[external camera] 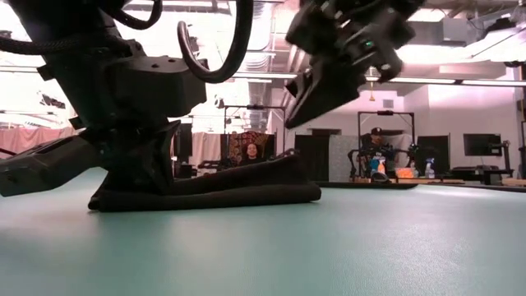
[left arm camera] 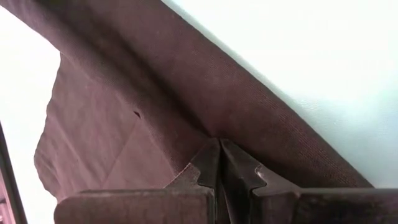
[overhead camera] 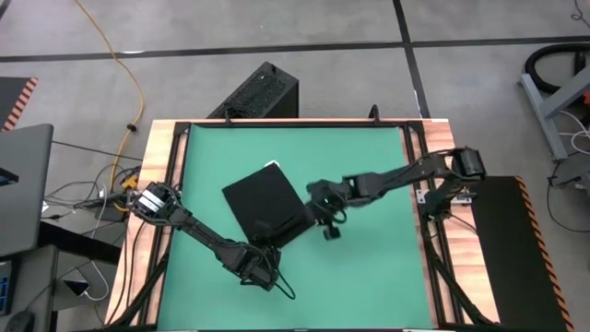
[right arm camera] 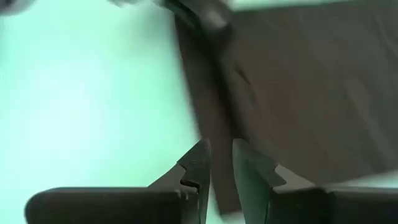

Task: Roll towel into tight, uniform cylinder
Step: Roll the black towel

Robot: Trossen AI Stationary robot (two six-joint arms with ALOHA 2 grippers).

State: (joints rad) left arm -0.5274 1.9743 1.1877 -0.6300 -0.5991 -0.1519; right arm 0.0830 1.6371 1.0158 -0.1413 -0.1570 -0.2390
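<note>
I have the towel lying near the middle of the green mat, folded flat with only a low first fold along its near edge, so I judge the roll has barely begun. My left gripper sits at the towel's near edge with its fingers pressed together right at the thick folded hem; they are clenched, though I cannot tell whether any cloth is pinched between the tips. My right gripper hangs just off the towel's right edge, lifted clear of the mat in the low view, its fingers a little apart and holding nothing.

The step in hand, as I read it, is starting the roll from the near edge. Next I would need the right gripper to come down onto the same folded hem beside the left one, so both ends turn over together; otherwise the roll may come out tapered or loose.
</note>
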